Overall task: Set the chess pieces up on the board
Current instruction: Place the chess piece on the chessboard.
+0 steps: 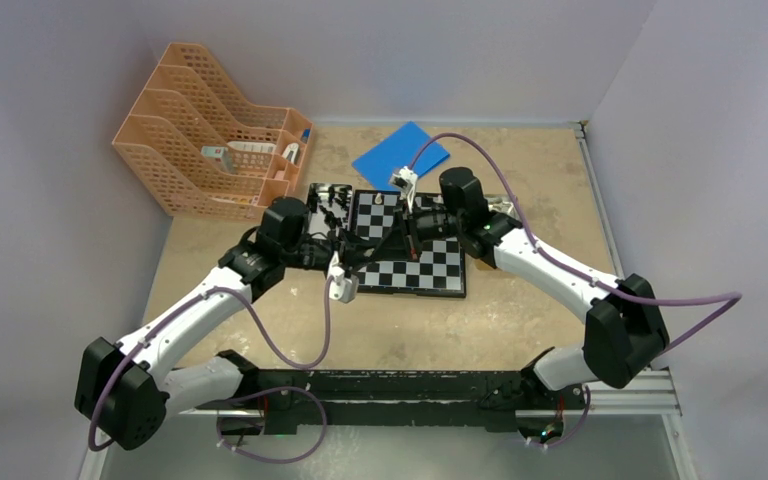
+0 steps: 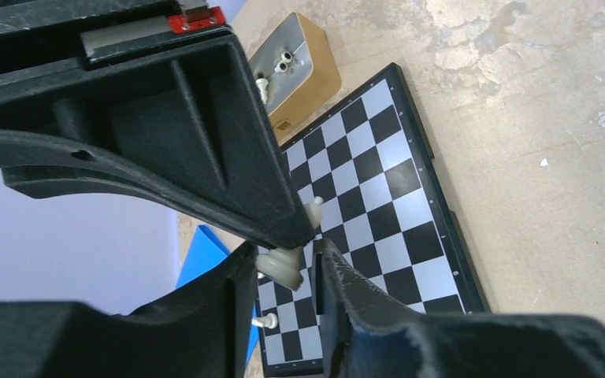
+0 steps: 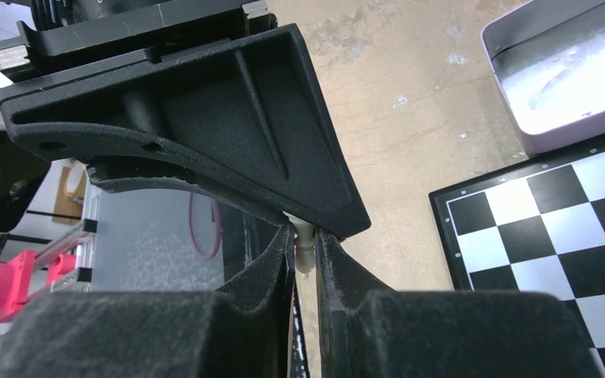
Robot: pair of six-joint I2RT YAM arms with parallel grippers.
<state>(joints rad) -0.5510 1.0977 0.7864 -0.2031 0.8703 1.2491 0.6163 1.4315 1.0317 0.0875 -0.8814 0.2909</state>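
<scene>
left gripper (image 2: 285,258), white piece (image 2: 278,268); tin (image 2: 319,76) beyond

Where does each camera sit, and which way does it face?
Top external: above, behind the arms, looking down on the board; both arms show.
Left wrist: on that arm, looking past the left gripper and a cream piece onto the board.
Right wrist: likewise, past the right gripper shut on a pale piece, toward the board's corner.
All share the board.

Grainy matt black plastic on the right gripper (image 3: 306,264), smooth cream plastic on the chess piece (image 3: 304,240), faintly sheeny black-and-white board (image 3: 551,228), dull grey metal tin (image 3: 559,71), rough mottled beige bench (image 3: 410,94), orange plastic lattice rack (image 1: 200,150).
</scene>
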